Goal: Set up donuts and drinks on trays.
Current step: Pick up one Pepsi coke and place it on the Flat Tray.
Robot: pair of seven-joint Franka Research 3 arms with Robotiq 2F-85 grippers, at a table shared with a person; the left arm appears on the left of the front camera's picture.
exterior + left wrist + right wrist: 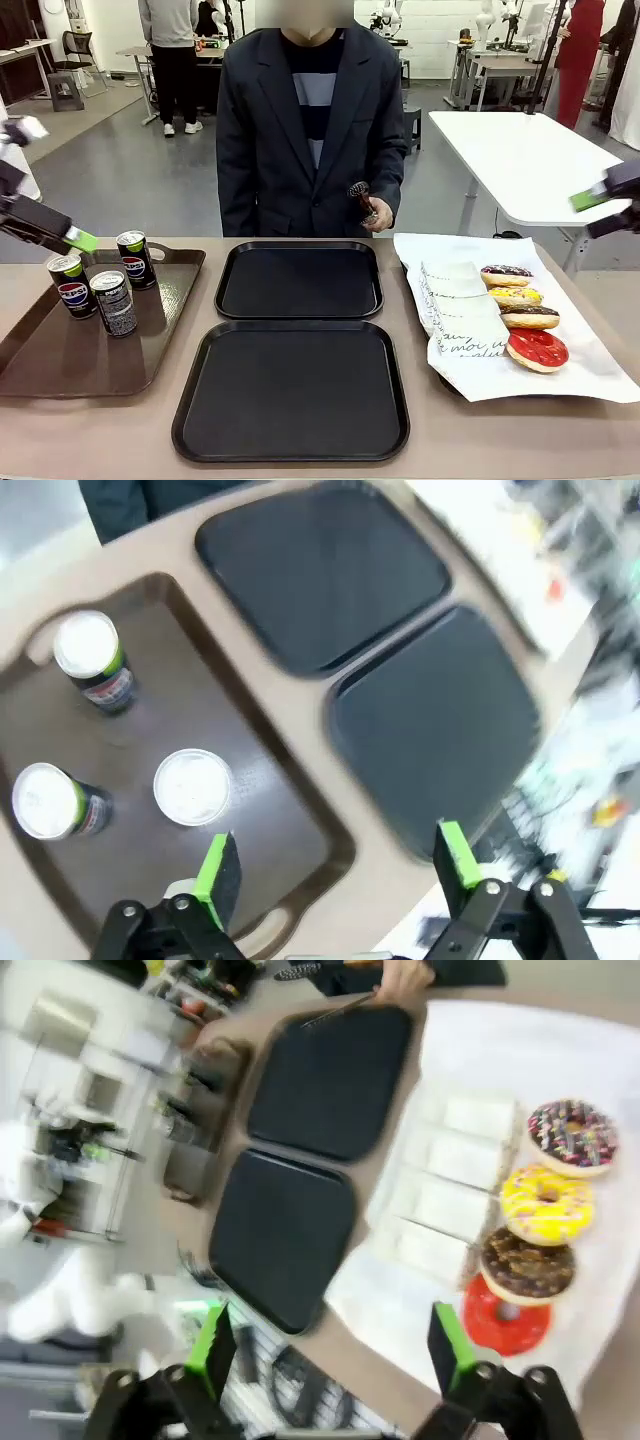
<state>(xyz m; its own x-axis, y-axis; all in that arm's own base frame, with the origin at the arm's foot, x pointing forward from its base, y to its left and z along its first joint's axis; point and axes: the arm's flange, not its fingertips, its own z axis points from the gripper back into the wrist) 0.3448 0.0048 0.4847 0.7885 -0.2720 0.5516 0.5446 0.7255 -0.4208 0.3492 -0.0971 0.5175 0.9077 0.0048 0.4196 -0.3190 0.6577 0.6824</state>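
- A black tray (298,281) lies mid-counter (100,440) toward the far edge, and a second black tray (291,391) lies toward the near edge.
- Three cans (116,303) stand on a brown tray (60,370) at the left edge.
- Four donuts (529,317) lie in a row on white paper (590,372) near the right edge, with paper sleeves (455,310) just beside them.
- The left end effector (80,240) hangs over the brown tray's far end, and the right end effector (590,198) hangs past the right edge.

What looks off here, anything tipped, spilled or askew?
Nothing stands out. The cans stand upright on the brown tray. The far black tray and near black tray lie flat and lined up. The four donuts sit in a tidy row on the white paper. No spills visible.
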